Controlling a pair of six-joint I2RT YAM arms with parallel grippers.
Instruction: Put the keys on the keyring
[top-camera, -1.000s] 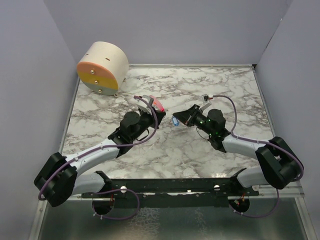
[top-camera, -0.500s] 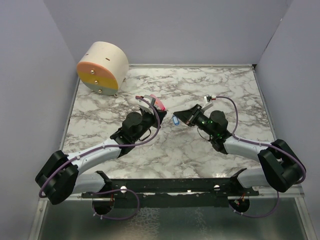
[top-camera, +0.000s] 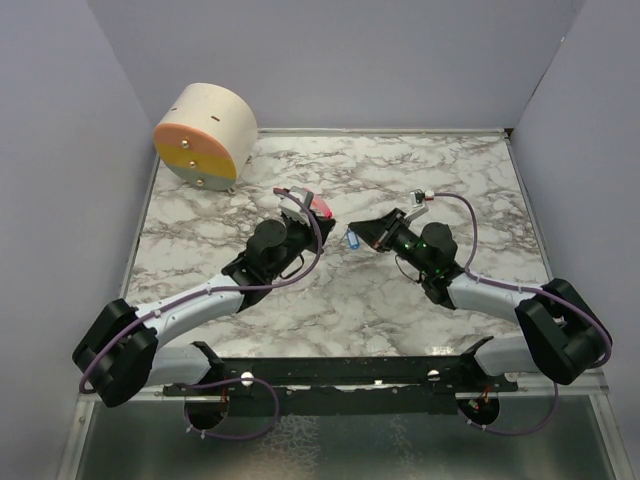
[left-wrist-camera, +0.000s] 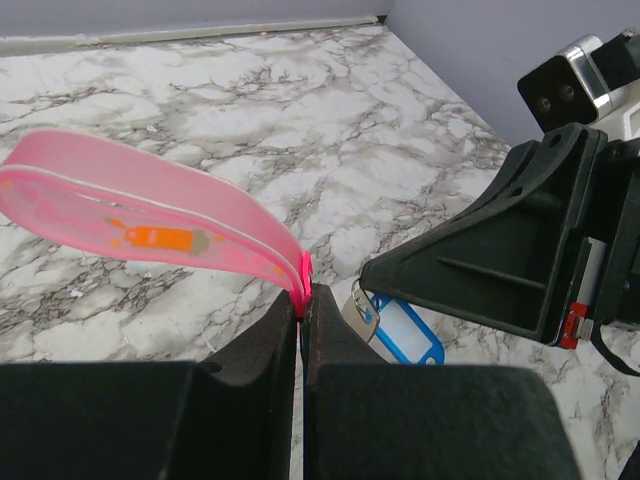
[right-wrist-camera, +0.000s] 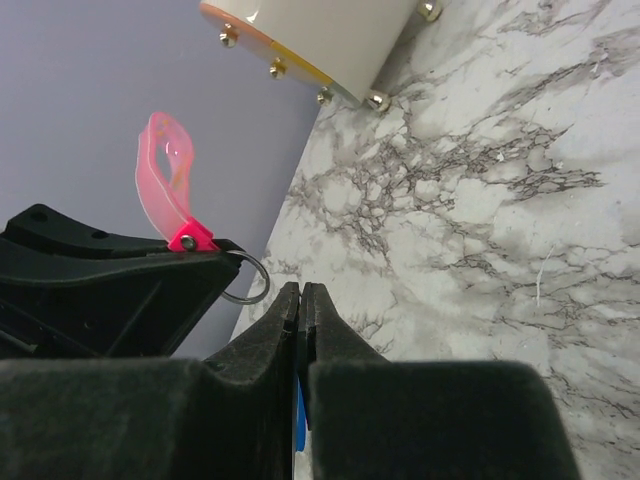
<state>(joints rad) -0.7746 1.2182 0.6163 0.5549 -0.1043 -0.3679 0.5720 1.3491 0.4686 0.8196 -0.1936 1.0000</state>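
Observation:
My left gripper (top-camera: 311, 216) (left-wrist-camera: 303, 300) is shut on the pink key (top-camera: 319, 207), a bright pink translucent looped piece (left-wrist-camera: 150, 205) with a red end pinched in the jaws. My right gripper (top-camera: 357, 235) (right-wrist-camera: 300, 292) is shut on the keyring's blue tag (top-camera: 351, 241), which shows as a blue sliver between its fingers (right-wrist-camera: 299, 420). The two gripper tips face each other, a small gap apart, above the marble table (top-camera: 400, 180). The thin metal ring (right-wrist-camera: 246, 280) hangs between them, close to the key's red end (right-wrist-camera: 190, 240). The left wrist view shows the tag (left-wrist-camera: 408, 336) and ring (left-wrist-camera: 358, 312) just right of my jaws.
A cream cylinder with an orange and yellow face and brass studs (top-camera: 205, 135) lies at the table's back left corner and also shows in the right wrist view (right-wrist-camera: 320, 40). Grey walls enclose the table on three sides.
My left gripper has shifted slightly right with the pink key, closer to the right gripper. The right gripper has held the blue tag almost still.

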